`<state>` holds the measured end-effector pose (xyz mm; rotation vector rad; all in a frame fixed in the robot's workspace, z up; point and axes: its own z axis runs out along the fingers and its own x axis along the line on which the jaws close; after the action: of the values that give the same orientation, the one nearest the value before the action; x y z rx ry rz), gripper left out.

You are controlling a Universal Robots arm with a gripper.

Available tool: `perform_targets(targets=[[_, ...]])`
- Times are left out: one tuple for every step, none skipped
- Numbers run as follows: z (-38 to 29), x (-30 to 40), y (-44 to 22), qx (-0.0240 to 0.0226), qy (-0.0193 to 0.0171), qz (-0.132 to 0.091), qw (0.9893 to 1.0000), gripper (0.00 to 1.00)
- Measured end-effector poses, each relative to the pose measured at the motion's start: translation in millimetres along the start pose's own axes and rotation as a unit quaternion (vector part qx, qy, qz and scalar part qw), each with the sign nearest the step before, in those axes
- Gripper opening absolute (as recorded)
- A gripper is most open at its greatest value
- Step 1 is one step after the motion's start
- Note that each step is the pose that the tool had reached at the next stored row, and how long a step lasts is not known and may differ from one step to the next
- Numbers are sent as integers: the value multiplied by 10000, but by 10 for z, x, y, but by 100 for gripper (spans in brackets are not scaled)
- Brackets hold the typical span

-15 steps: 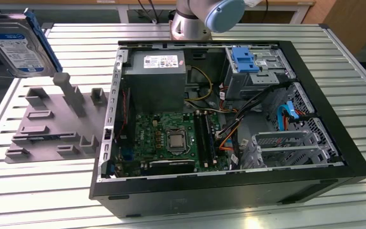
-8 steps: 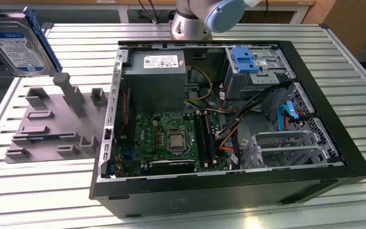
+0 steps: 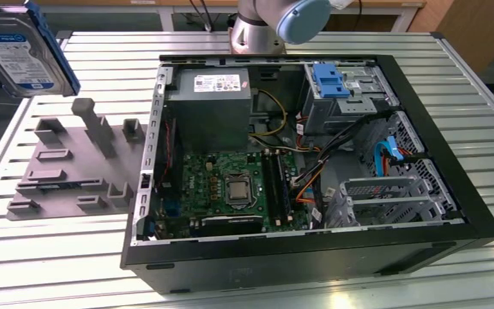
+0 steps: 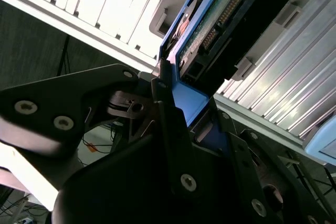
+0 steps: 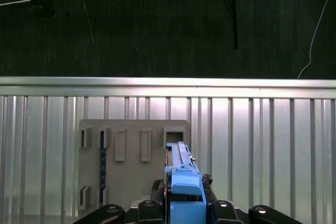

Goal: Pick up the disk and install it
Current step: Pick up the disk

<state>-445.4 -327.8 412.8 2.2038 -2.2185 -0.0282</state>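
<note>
In the exterior view the open computer case (image 3: 316, 264) holds a power box (image 3: 208, 109) and a blue bracket (image 3: 329, 80). The disk (image 3: 20, 55) hangs at the exterior view's left, partly cut off. In the second wrist view the tool (image 4: 169, 85) is clamped on the disk's blue rail, and in the first wrist view the disk stands edge-on above a grey holder (image 5: 131, 182).

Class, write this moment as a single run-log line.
phase: disk gripped, not installed | gripper: shut on disk | disk: held above grey fixture plate | computer case: open, on table
</note>
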Motion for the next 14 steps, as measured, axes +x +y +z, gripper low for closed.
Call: perform_targets(targets=[[-3, 0, 0, 0, 0, 0, 10000, 36], [-6, 0, 0, 0, 0, 0, 10000, 36], [-9, 0, 0, 0, 0, 0, 10000, 36], [-12, 0, 0, 0, 0, 0, 10000, 36], [-16, 0, 1, 0, 0, 0, 10000, 36], [-19, 0, 1, 0, 0, 0, 10000, 36], [-22, 0, 1, 0, 0, 0, 10000, 36], [-26, 0, 1, 0, 0, 0, 10000, 36], [-32, 0, 1, 0, 0, 0, 10000, 36], [-39, 0, 1, 0, 0, 0, 10000, 36], [-42, 0, 1, 0, 0, 0, 10000, 36], [-45, 0, 1, 0, 0, 0, 10000, 36], [-48, 0, 1, 0, 0, 0, 10000, 36], [-51, 0, 1, 0, 0, 0, 10000, 36]])
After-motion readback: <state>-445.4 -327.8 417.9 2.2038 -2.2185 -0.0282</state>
